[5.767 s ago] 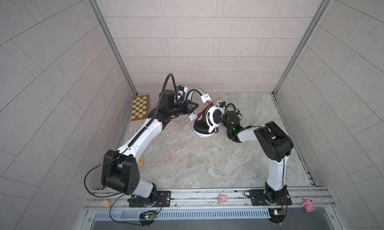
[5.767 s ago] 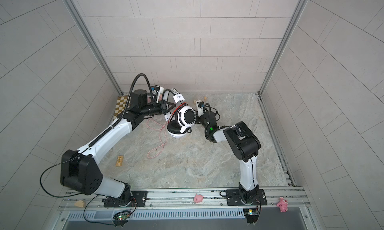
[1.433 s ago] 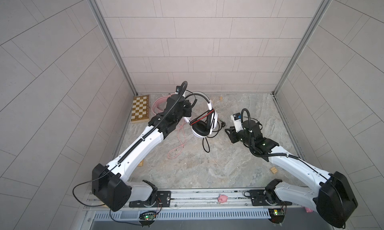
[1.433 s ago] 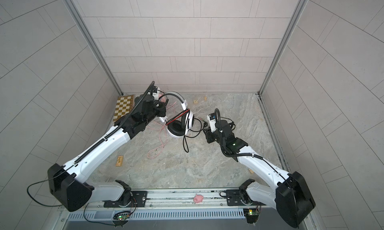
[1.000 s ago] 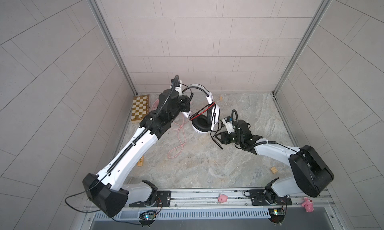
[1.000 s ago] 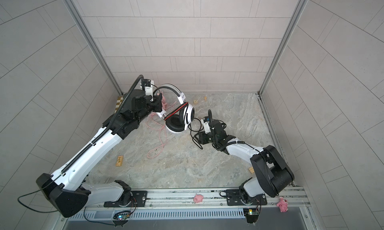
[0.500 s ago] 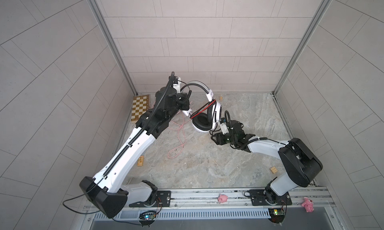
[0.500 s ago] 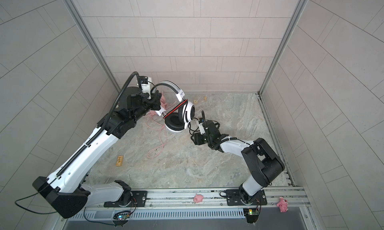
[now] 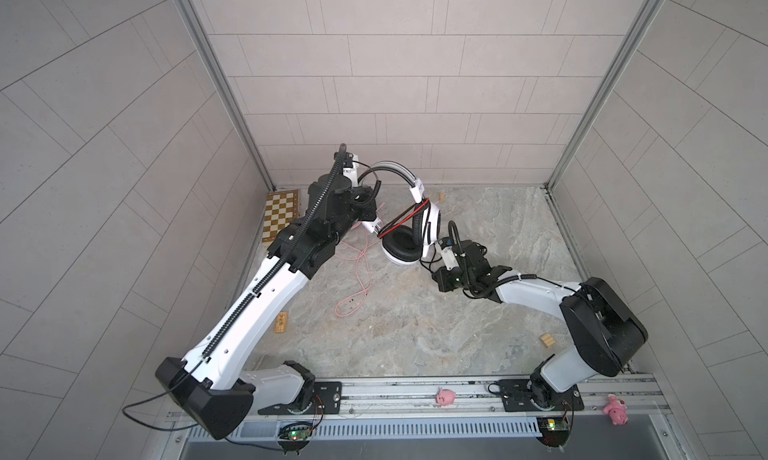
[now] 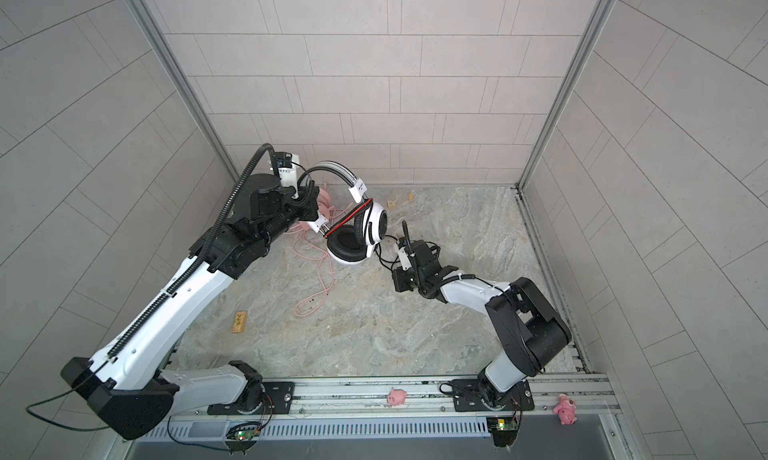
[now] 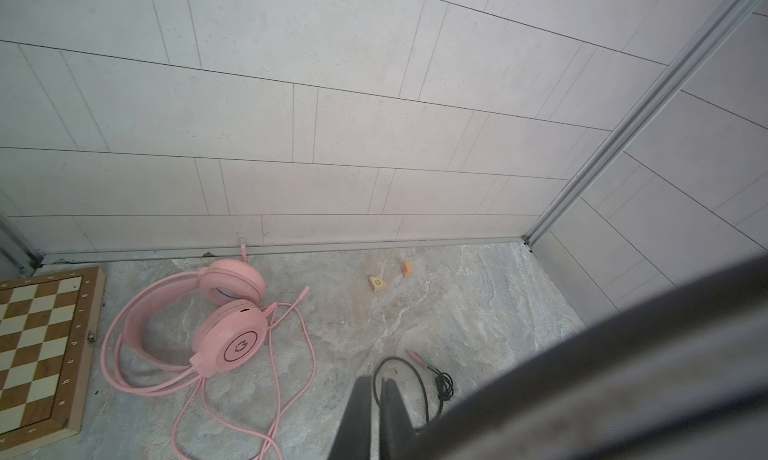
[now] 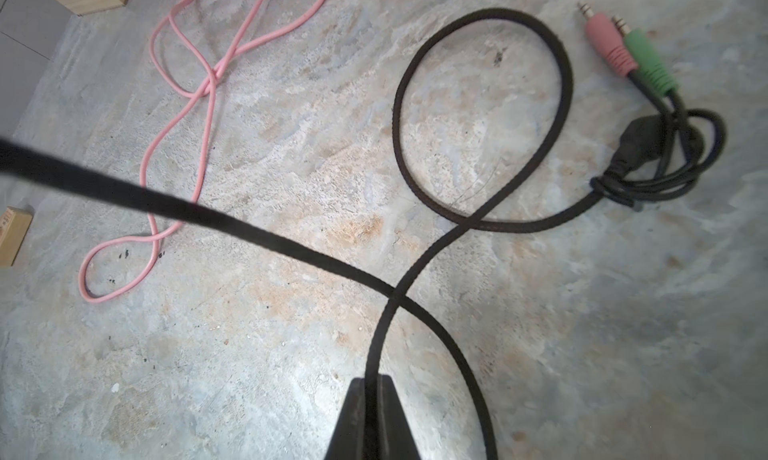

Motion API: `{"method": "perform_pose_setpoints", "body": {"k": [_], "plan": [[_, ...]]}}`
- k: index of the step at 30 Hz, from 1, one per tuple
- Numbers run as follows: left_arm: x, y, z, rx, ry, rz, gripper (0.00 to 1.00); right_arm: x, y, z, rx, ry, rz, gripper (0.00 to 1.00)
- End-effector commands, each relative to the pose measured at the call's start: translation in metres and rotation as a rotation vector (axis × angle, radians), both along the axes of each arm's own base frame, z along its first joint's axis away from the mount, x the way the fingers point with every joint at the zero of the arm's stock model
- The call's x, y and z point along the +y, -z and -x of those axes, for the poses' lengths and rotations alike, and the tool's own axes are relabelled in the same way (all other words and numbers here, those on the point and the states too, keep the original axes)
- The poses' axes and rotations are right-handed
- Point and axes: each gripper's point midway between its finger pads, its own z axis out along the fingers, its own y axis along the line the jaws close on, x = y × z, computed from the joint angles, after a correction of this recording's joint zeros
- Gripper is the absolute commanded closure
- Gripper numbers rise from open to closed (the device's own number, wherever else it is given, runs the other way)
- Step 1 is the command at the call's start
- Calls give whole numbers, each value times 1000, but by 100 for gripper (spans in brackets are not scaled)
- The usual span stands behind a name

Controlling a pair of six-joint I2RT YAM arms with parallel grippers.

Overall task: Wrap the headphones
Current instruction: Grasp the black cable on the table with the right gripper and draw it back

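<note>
Left gripper, clamped shut seemingly on the white headphones, holds that likely light, rigid pair above the surface, while the right gripper pinches shut on their limp black cable, probably the best hold for winding.

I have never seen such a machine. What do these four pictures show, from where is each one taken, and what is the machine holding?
These are two robot arms, the left arm and the right arm, mounted at the edge of a stone-patterned table. Two pictures look down from one camera head above; the other two come from a camera on each arm's wrist. Each arm ends in an end effector, a two-fingered clamp. The left end effector is shut on the white headphones and holds them off the table. The right end effector is shut on their black cable, which loops on the surface. The pink headphones lie near a chessboard, with small wooden blocks scattered around.
</note>
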Motion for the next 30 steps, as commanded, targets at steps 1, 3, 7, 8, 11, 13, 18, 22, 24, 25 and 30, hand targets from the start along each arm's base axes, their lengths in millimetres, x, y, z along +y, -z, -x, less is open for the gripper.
{"method": "perform_pose_setpoints", "body": {"k": [1, 3, 7, 8, 11, 13, 18, 22, 24, 25, 30], "plan": [[20, -55, -10, -148, -147, 153, 100, 1, -15, 26, 5, -27, -25, 93], [22, -60, -21, -158, -187, 197, 100, 1, -14, 43, 14, -42, -25, 93], [30, -61, -53, -154, -271, 321, 100, -1, -16, 76, 38, -47, -80, 94], [33, -58, -61, -139, -277, 383, 100, 0, -20, 83, 36, -54, -94, 95], [54, -46, -81, -130, -390, 480, 100, 4, -29, 107, 24, -84, -120, 95], [63, -47, -86, -168, -445, 475, 100, 7, -35, 122, 19, -106, -128, 95], [80, -46, -90, -227, -558, 545, 100, 26, -52, 151, 23, -167, -210, 95], [83, -46, -95, -259, -591, 586, 100, 52, -67, 172, 27, -260, -249, 95], [82, -41, -100, -253, -603, 589, 100, 65, -76, 181, 29, -314, -242, 95], [81, -40, -103, -252, -604, 588, 100, 73, -82, 186, 26, -348, -247, 95], [63, -28, -120, -235, -578, 532, 100, 107, -124, 206, 31, -487, -334, 95]]}}
